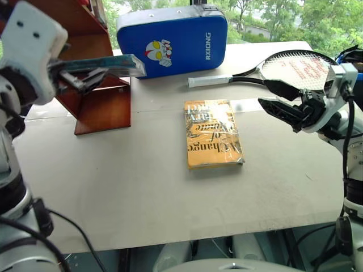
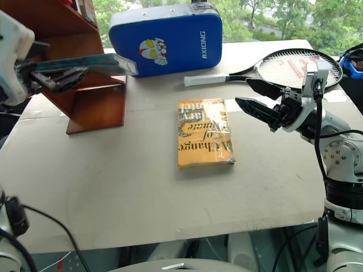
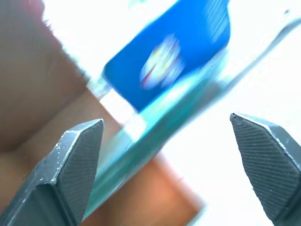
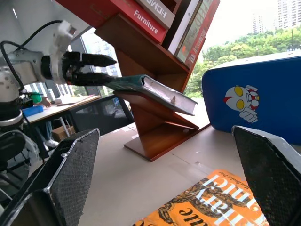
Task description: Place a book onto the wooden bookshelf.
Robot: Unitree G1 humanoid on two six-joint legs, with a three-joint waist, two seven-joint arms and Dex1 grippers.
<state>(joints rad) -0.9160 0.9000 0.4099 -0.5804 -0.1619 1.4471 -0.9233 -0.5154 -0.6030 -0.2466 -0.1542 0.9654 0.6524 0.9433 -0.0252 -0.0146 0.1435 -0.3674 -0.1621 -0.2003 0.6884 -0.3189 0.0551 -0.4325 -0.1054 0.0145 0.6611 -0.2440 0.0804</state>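
Observation:
The teal-green book (image 1: 110, 64) in shiny wrap lies flat on a slanted board of the reddish-brown wooden bookshelf (image 1: 105, 107), and its free end juts out toward the blue case. My left gripper (image 1: 91, 73) is at the book's other end. It is open, with one finger above and one below the book (image 3: 155, 127). The right wrist view shows the same book (image 4: 150, 88) resting on the bookshelf (image 4: 157, 129), with the left gripper (image 4: 101, 69) spread around it. My right gripper (image 1: 264, 93) hangs open and empty above the table's right side.
A thinner yellow-orange book (image 1: 212, 133) lies flat mid-table. A blue padded case (image 1: 173, 39) stands at the back beside the shelf. A tennis racket (image 1: 295, 65) lies at the back right. Upright books (image 4: 155, 21) fill the shelf's upper level. The table's front edge (image 1: 198, 232) is near.

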